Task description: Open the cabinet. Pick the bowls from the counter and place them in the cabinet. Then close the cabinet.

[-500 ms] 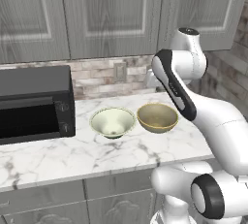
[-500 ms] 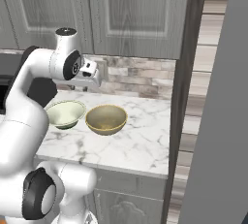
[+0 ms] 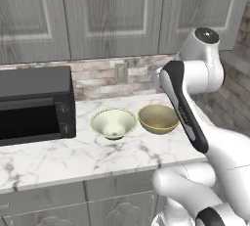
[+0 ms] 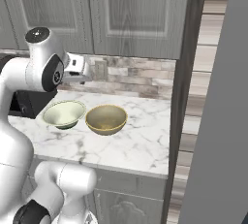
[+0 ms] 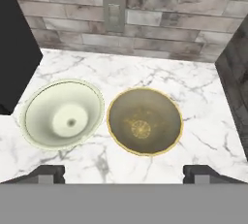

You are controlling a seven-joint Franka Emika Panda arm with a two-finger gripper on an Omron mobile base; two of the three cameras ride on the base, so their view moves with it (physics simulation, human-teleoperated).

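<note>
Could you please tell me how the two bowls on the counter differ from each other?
The cream bowl is pale greenish-white inside; the tan bowl is olive-brown with a yellowish rim. The cream bowl sits nearer the black microwave; the tan bowl sits farther from it, toward the side wall. The cream bowl shows a small dark spot at its centre; the tan bowl shows a yellowish round mark. Both stand upright, empty, similar in size, on the counter.
</note>
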